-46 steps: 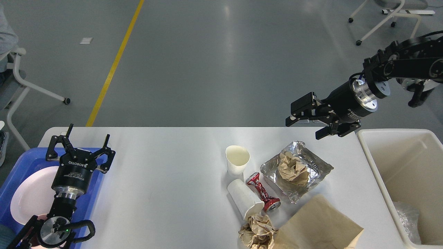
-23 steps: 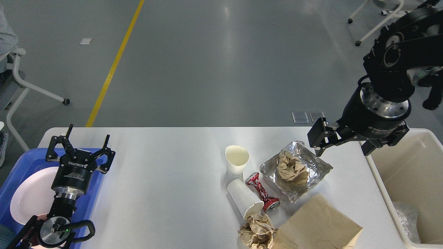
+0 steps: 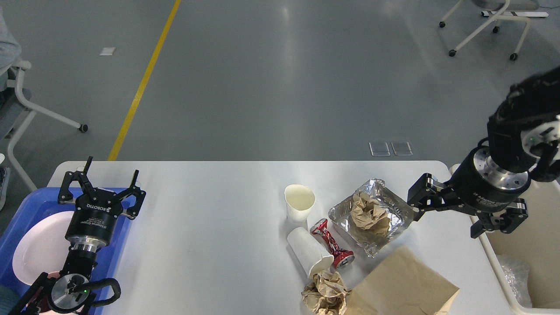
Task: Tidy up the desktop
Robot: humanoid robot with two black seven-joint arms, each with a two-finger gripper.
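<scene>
Head view, looking forward and down. A wide white worktop [image 3: 210,227] with rounded far corners fills the lower half of the frame, smooth and plain. Beyond its far edge lies a grey floor [image 3: 280,78] with a yellow line [image 3: 144,81] running diagonally, and white chair legs on castors [image 3: 483,28] at the upper right.

At the worktop's left edge sits a blue tray [image 3: 22,218] holding a white plate [image 3: 39,249]. The left gripper [image 3: 103,186] hangs above the tray, jaws spread wide and empty; white lettering on its black body reads "ROBOTIQ".

Near the right half of the worktop lies a cluster of litter: an upright paper cup [image 3: 299,202], a second paper cup on its side [image 3: 309,256], a crushed red can [image 3: 331,243] just beside it, a foil tray [image 3: 372,216] holding crumpled brown paper, another crumpled paper ball [image 3: 324,294] at the near edge, and a flat brown paper bag [image 3: 400,284].

At the right edge stands a cream bin [image 3: 531,245]. The right gripper [image 3: 446,216] hovers between the foil tray and the bin, jaws released and empty. Small writing on its body is unreadable.
</scene>
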